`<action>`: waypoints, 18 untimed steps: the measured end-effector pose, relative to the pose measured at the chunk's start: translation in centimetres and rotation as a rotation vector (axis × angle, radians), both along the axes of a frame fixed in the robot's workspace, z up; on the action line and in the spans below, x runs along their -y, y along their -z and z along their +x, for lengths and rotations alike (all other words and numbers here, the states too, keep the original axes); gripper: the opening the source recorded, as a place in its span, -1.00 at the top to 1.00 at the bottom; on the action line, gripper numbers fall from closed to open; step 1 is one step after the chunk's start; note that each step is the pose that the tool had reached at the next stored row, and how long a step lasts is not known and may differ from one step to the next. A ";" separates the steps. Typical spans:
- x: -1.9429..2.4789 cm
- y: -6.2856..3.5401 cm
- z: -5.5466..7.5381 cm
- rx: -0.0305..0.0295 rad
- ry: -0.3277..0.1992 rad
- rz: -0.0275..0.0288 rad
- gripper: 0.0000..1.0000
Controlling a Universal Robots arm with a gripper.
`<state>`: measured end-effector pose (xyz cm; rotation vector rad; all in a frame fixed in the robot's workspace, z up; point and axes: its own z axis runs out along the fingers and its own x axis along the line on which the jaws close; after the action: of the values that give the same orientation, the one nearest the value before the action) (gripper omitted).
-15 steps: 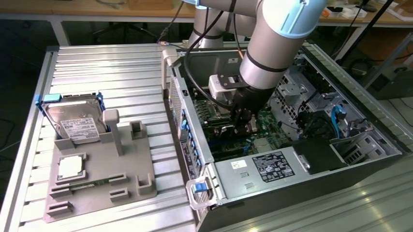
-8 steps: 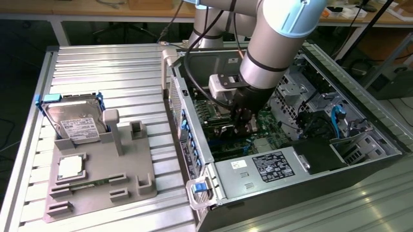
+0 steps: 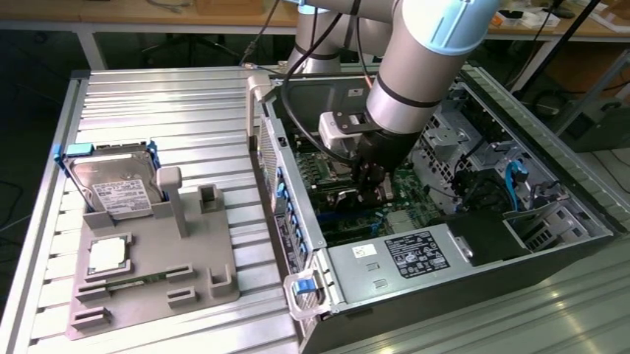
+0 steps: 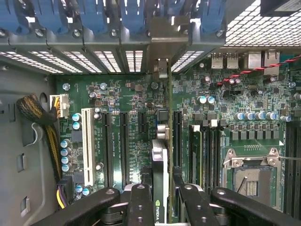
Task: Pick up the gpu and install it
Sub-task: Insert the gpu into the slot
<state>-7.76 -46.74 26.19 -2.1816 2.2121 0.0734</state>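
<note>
A: Where did we have the thin green GPU card with its silver metal end bracket (image 4: 160, 155) at that moment?

B: Clamped edge-on in the black two-fingered gripper (image 4: 162, 207). The jaws stood partly closed, one finger pad (image 4: 141, 207) on each face of the card, inside the open black computer case (image 3: 551, 243). In the exterior view the gripper (image 3: 376, 184) hung at about six o'clock from the grey arm with the pale blue cap (image 3: 428, 66), low over the green motherboard (image 3: 340, 210).

A: Was the card seated?

B: We could not tell. It stood upright just over the board, its bracket end pointing at the row of blue slot latches (image 4: 113, 19) on the rear wall.

A: So what made the step go well?

B: In our judgement, alignment. We wanted the card's lower edge parallel with the long black expansion slot (image 4: 177, 141) at about three o'clock of the white slot (image 4: 87, 146), and the bracket lined up with the open gap (image 4: 162, 66) in the rear wall. Any tilt and the contacts would have jammed on the slot lip.

A: And the grip?

B: Firm on the flat faces, so pressing straight down could not twist the card. The grey parts tray (image 3: 158, 273) with the silver hard drive (image 3: 118, 184) sat well apart, at about nine o'clock of the case.
</note>
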 end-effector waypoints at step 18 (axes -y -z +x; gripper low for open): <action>0.18 0.27 -0.7 0.0007 -0.013 -0.0002 0.47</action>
<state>-8.42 -46.92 25.93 -2.1964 2.1973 0.0729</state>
